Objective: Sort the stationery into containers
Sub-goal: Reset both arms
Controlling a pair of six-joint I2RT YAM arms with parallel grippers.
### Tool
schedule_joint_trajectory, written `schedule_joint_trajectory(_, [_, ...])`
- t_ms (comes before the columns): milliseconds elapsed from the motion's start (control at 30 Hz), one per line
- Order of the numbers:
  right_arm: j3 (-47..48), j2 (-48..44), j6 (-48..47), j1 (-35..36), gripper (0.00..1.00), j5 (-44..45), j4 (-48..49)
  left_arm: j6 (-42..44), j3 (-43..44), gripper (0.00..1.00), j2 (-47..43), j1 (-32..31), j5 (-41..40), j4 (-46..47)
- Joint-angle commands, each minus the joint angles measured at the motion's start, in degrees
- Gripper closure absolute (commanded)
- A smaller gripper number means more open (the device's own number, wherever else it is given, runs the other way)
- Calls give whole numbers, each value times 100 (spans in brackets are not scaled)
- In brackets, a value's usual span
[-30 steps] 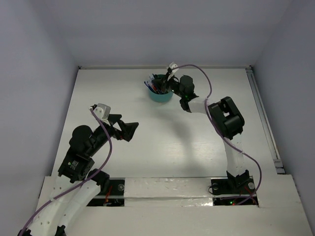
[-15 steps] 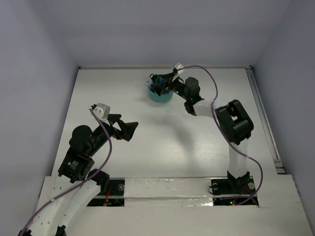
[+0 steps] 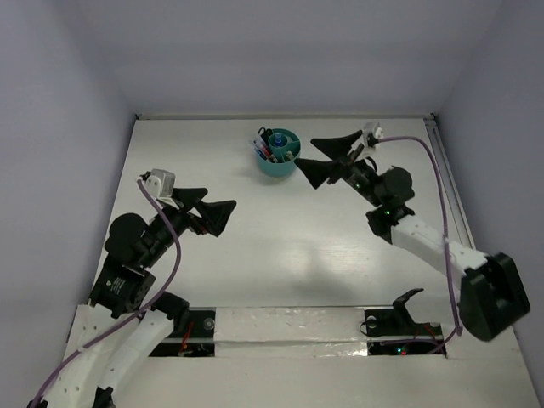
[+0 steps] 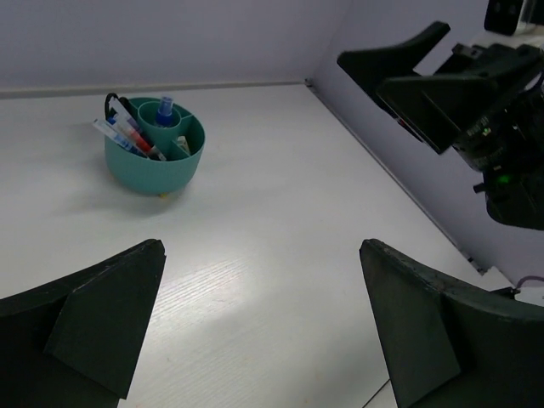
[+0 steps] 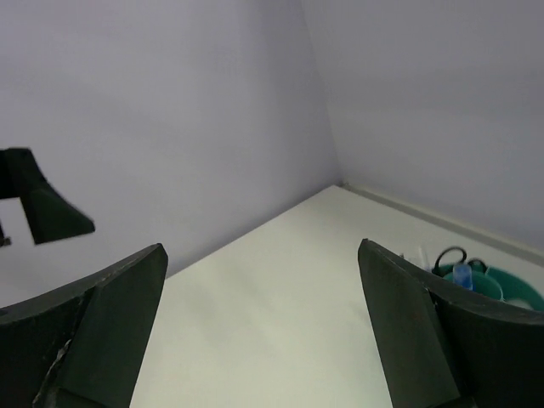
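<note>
Stationery (image 3: 266, 151) stands in the teal cup (image 3: 280, 166), at about 12 o'clock on the tabletop (image 3: 280, 246). Red, blue and black pens lean in the compartment at 9 o'clock, and a blue-capped piece (image 4: 165, 108) sits in the middle one.

One second ago the right claw (image 3: 308, 155) was over the rim of the cup, and half a second ago it was still there. Now it has pulled away to 3 o'clock of the cup, near but not touching, its jaws spread wide with nothing between them. The left claw (image 3: 220, 201) is well apart, at about 8 o'clock from the cup, also wide and empty. It has only risen a little.

I judge that a piece was just let go into the cup. No loose pen is visible on the tabletop in any view, so the sorting seems finished or nearly so.

No brand, label or writing can be read. Only a small green light (image 4: 503, 179) shows on the right arm (image 3: 425, 242).
</note>
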Motion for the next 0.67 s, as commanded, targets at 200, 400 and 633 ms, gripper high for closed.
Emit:
schedule_joint_trajectory(200, [-321, -3537, 217, -8, 0, 1190, -4530, -323, 810, 1, -569, 32, -564, -153])
schedule_joint_trajectory(400, [-285, -5141, 76, -8, 0, 2447, -6213, -130, 783, 1, -1071, 32, -688, -162])
schedule_joint_trajectory(633, [-338, -5285, 111, -8, 0, 2653, -6708, -200, 529, 1, -993, 32, -987, -198])
